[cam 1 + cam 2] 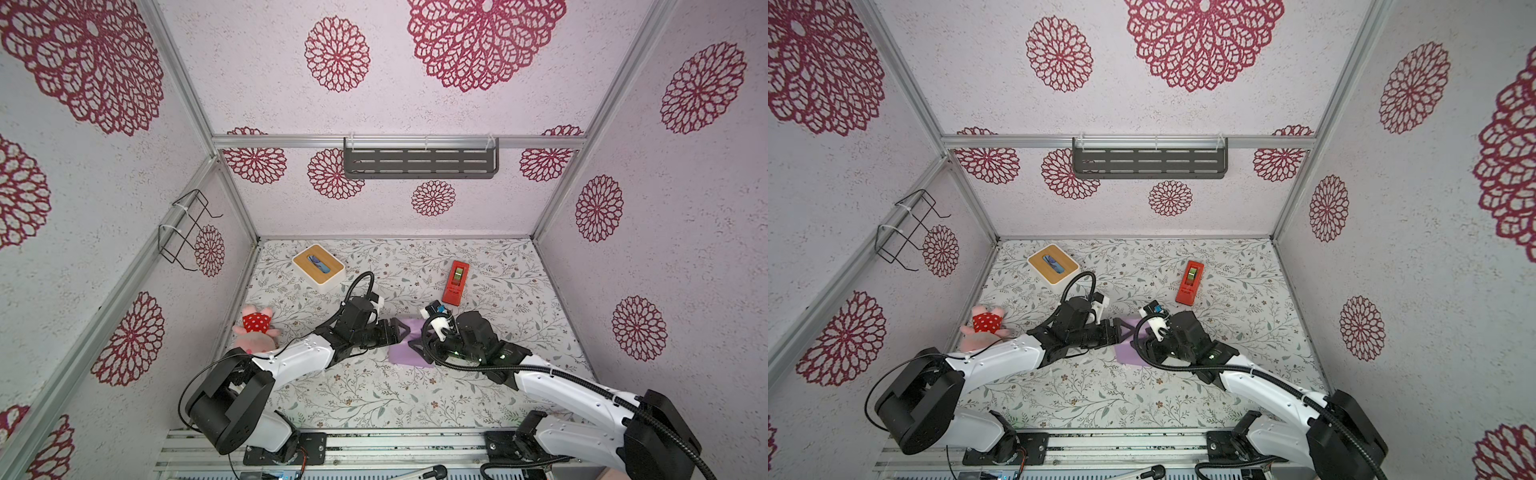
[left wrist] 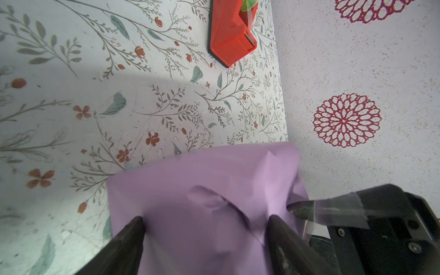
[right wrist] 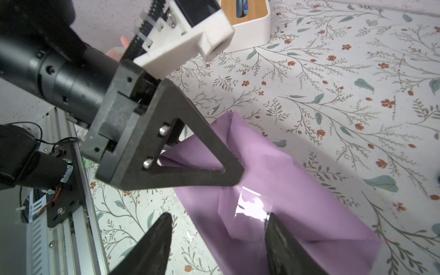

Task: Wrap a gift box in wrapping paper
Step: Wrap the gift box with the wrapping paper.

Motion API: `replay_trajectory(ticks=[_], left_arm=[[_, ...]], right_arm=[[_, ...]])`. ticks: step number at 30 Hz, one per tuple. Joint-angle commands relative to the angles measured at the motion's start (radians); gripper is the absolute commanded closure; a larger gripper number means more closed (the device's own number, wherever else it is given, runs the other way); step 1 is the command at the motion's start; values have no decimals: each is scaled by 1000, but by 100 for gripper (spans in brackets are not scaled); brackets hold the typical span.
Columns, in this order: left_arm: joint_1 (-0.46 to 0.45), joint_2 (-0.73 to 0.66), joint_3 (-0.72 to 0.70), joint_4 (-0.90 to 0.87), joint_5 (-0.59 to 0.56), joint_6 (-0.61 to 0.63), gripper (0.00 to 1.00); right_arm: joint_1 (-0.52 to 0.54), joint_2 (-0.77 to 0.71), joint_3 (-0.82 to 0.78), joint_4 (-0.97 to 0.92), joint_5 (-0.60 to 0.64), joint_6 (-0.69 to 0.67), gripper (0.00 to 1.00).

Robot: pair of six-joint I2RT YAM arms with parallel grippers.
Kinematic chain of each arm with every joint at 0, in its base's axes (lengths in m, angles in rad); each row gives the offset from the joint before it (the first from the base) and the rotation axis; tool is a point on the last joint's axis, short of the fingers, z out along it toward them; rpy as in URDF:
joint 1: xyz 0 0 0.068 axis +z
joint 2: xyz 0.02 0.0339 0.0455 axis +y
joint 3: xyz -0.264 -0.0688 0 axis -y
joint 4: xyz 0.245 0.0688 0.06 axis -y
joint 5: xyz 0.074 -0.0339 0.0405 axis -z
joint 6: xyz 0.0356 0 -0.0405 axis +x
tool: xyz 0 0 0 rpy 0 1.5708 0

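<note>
Two claws, both open, over wrapping paper (image 1: 409,356) bundle on counter (image 1: 374,395): left claw (image 2: 204,221) straddles its end, right claw (image 3: 219,219) nearer tape strip (image 3: 250,204).

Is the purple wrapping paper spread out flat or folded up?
Folded. The wrapping paper forms a compact boxy parcel with creased flaps, and a strip of clear tape sits on one seam.

Both arms reach inward, left tool (image 2: 206,218) and right tool (image 3: 217,216) spread wide.
</note>
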Motion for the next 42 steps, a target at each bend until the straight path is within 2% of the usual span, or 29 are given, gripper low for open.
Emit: replay_trajectory(ticks=[1, 7, 14, 19, 21, 25, 28, 30, 36, 42], left_arm=[[-6, 49, -40, -182, -25, 21, 18], [-5, 57, -40, -182, -26, 25, 19], [-5, 60, -37, -184, -25, 26, 19], [-6, 59, -36, -185, -28, 26, 19], [-5, 58, -35, -185, -29, 26, 19], [-7, 60, -35, -189, -37, 26, 19], [-6, 60, -36, -194, -42, 28, 19], [-7, 58, -38, -196, -47, 27, 19], [-8, 56, -34, -200, -47, 32, 19], [-8, 51, -37, -204, -50, 36, 19]], right_arm=[[-14, 6, 32, -48, 85, 14, 30], [-15, -22, 38, -37, 72, 47, 25], [-24, -95, 36, -13, 25, 125, 23], [-67, -194, 50, -124, -9, 190, 24], [-66, -196, 75, -175, -38, 206, 28], [-53, -96, 172, -288, -91, 254, 48], [-49, -38, 199, -287, -97, 295, 63], [-50, -6, 222, -289, -91, 301, 70], [-50, 83, 268, -315, -91, 316, 80], [-51, 95, 216, -321, -68, 331, 84]])
